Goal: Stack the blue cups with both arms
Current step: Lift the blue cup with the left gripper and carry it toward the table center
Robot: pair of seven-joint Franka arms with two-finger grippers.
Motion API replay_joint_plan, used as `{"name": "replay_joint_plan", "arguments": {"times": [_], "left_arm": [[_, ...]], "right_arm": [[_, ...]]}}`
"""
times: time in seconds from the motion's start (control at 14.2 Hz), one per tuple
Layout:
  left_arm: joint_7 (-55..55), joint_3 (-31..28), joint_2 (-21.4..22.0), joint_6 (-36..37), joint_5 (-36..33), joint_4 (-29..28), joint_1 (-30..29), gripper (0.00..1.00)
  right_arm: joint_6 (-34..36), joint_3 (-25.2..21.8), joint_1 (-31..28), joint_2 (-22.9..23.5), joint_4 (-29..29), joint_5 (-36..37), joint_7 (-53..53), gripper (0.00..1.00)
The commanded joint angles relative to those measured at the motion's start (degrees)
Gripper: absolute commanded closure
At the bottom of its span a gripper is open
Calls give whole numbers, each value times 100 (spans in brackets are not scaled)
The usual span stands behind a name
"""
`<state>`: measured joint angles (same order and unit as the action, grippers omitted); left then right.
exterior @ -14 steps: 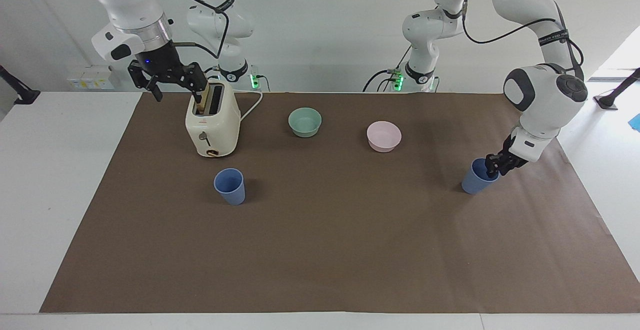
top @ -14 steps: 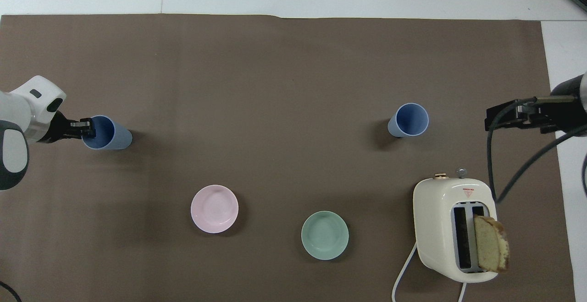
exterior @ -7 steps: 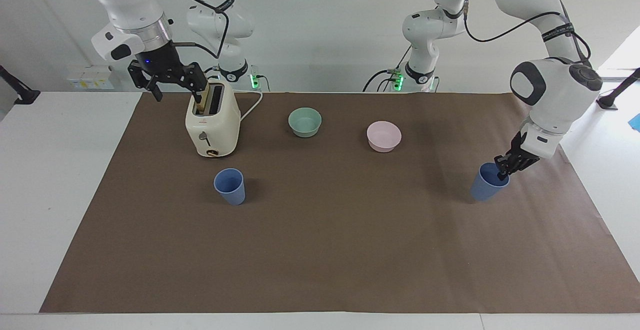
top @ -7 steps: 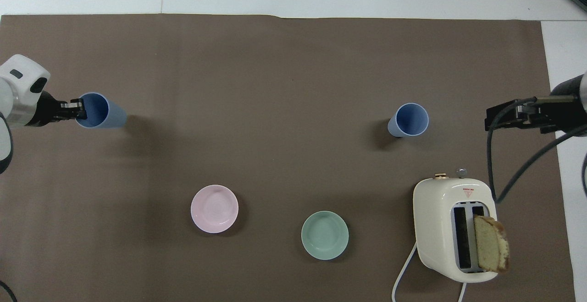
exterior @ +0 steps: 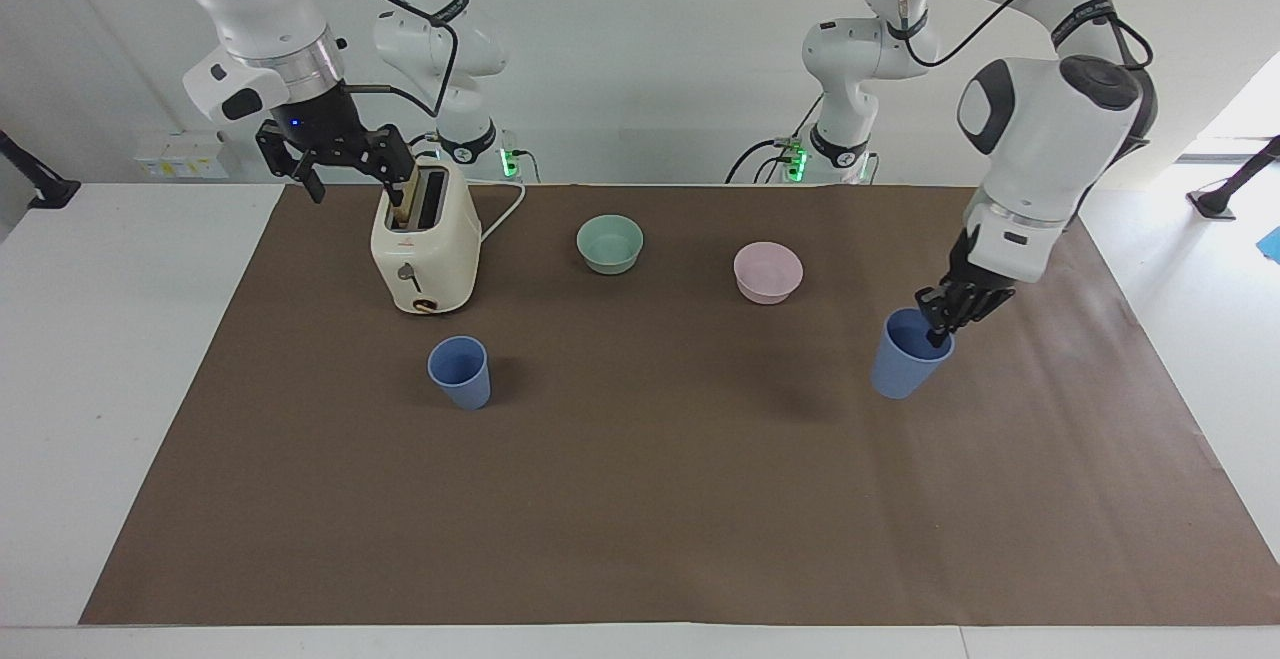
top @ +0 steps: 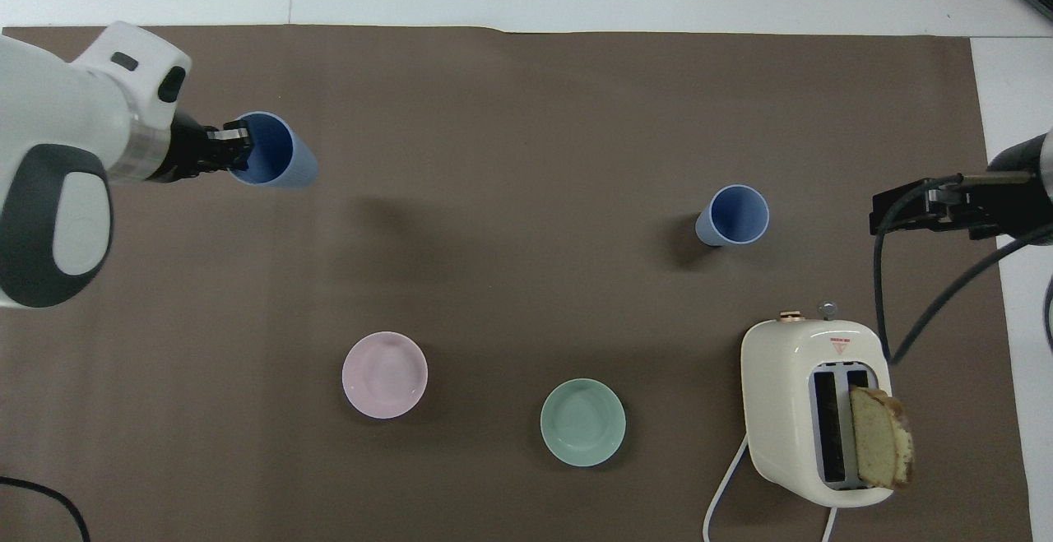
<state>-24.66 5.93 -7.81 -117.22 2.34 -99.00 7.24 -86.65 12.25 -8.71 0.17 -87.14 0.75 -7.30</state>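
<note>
the left gripper (exterior: pixel 941 316) grips one blue cup (exterior: pixel 905 356) by its rim, one finger inside the mouth and one outside, and holds it tilted in the air over the brown mat (exterior: pixel 640 499) toward the left arm's end of the table. in the overhead view the same gripper (top: pixel 234 145) pinches the rim of the raised cup (top: pixel 276 154), whose shadow falls on the mat apart from it. the second blue cup (exterior: pixel 460 371) stands upright on the mat toward the right arm's end, farther from the robots than the cream toaster (exterior: pixel 425 239). the right gripper (exterior: pixel 340 161) hangs with its fingers spread apart and nothing between them, just beside the toaster's top, where a slice of bread (top: pixel 880 437) sticks out of one slot. a mint-green bowl (exterior: pixel 610 243) and a pink bowl (exterior: pixel 768 271) sit side by side on the mat between the two arms, nearer to the robots than the standing cup.
</note>
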Motion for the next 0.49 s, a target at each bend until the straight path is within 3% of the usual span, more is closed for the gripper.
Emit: {"name": "replay_joint_plan", "arguments": {"times": [0.0, 0.42], "left_arm": [[-713, -109, -71, 24, -172, 82, 627, 100], [-1797, -100, -818, -740, -471, 82, 1806, 100]], "right_arm": [[-80, 23, -96, -79, -84, -128, 79, 0], [-80, 23, -96, -79, -84, -128, 79, 0]]}}
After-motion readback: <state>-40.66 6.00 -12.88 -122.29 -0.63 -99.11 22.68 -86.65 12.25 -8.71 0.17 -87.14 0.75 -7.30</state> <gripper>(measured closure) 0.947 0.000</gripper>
